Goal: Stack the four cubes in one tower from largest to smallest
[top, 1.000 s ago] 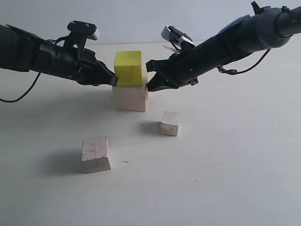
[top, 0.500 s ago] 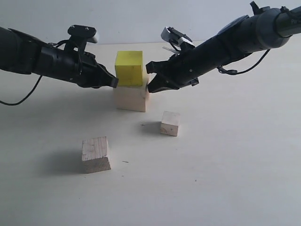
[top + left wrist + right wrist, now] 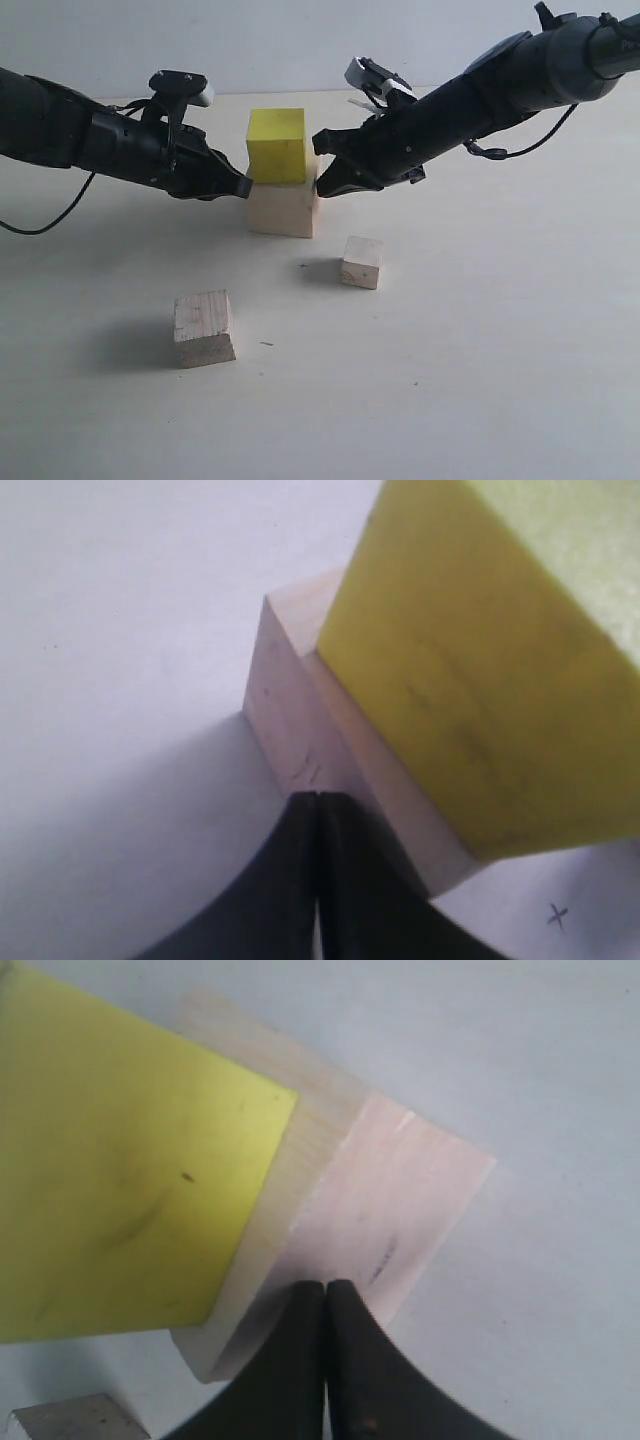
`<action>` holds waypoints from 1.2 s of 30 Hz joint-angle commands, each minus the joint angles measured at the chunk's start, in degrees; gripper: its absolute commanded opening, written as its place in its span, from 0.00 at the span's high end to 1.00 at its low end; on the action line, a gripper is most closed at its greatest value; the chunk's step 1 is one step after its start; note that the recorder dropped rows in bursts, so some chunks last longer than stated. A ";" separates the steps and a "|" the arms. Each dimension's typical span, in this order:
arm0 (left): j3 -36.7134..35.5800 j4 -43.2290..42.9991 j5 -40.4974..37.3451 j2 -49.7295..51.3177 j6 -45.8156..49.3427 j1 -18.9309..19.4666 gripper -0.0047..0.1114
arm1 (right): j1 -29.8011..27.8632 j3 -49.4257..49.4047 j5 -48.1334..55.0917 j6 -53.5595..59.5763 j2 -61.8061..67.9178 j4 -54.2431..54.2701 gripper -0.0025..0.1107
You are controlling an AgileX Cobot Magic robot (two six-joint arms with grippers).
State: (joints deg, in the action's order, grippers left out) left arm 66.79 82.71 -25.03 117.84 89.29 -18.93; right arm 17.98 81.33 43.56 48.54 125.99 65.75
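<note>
The yellow cube [image 3: 276, 145] rests on the large wooden cube [image 3: 283, 210]. Our left gripper [image 3: 244, 187] and right gripper [image 3: 322, 187], both closed on nothing, crowd that base's two sides. We see the medium wooden cube [image 3: 204, 328] and small wooden cube [image 3: 361, 262] apart, in front.

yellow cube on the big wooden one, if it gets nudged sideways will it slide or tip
Probably slides rather than tips: the yellow cube is as wide as tall and sits flat on the large wooden cube. It looks rigid, so unlikely to dent. Little ledge shows beside it, so a long shove might push it off.
</note>
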 commanded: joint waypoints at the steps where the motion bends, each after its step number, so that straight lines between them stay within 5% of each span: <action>1: -0.09 1.02 -8.28 -0.20 0.49 -1.04 0.96 | 0.70 0.38 2.99 -0.67 -0.04 1.10 0.98; 36: -4.21 4.80 -9.62 -2.18 4.58 -1.04 0.96 | 0.70 0.15 6.21 -11.74 -2.87 -9.88 0.98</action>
State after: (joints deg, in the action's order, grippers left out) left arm 62.53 85.45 -31.65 116.76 93.40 -19.05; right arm 17.86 81.33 45.78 37.02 123.69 54.03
